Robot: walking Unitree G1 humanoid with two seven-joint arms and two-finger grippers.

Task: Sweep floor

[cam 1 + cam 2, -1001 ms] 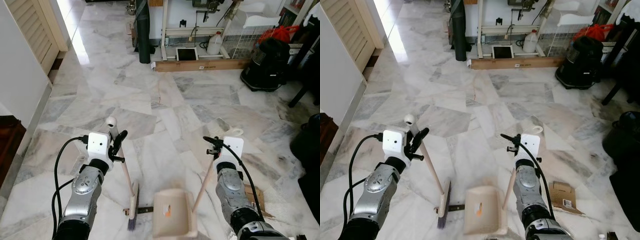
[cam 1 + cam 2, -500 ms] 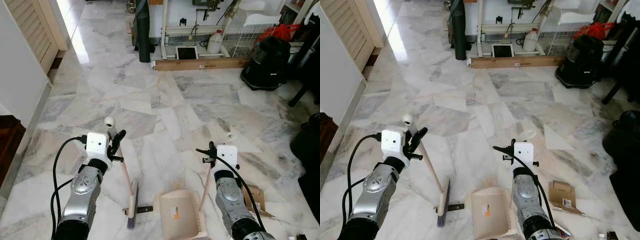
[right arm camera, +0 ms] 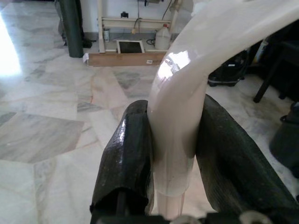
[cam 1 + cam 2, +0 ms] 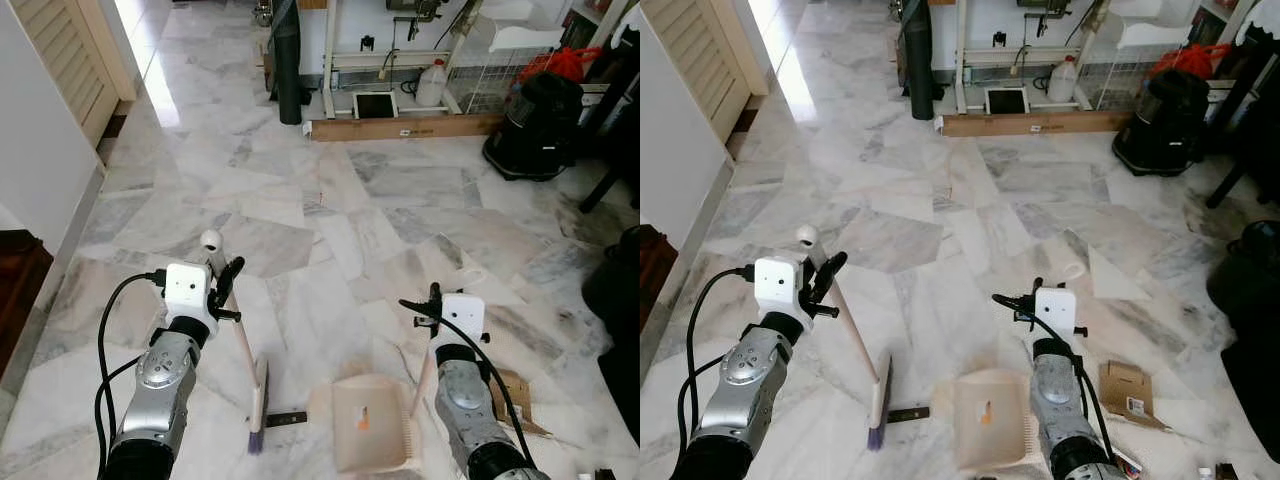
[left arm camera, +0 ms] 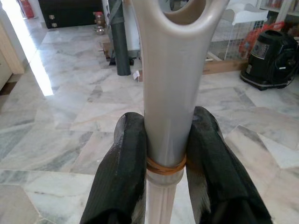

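Underfoot, veined marble floor, broom beside dustpan.

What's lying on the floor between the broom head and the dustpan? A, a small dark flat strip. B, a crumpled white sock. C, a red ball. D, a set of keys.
A: a small dark strip lies flat on the marble between the broom head and the dustpan.

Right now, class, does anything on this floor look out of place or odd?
Yes. A flattened cardboard box lies loose on the marble floor beside the right gripper, and a small dark strip lies between the broom and the dustpan. Both look like litter, not stored things.
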